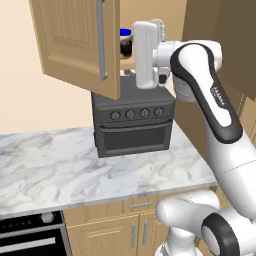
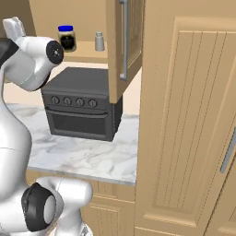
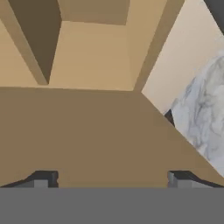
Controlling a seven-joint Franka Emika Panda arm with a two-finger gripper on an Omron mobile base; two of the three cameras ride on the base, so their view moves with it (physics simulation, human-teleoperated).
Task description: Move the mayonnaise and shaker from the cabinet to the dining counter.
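Mayonnaise (image 2: pixel 67 38) beside shaker (image 2: pixel 99 41) on cabinet (image 2: pixel 92 57) shelf; pincer (image 3: pixel 109 178) open.

Mayonnaise (image 2: pixel 67 38) left of shaker (image 2: pixel 99 41), in cabinet (image 2: pixel 87 53).

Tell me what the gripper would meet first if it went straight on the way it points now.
Probably the cabinet: its open fingers face the wooden interior, with nothing between. Which panel it would meet first is unclear.
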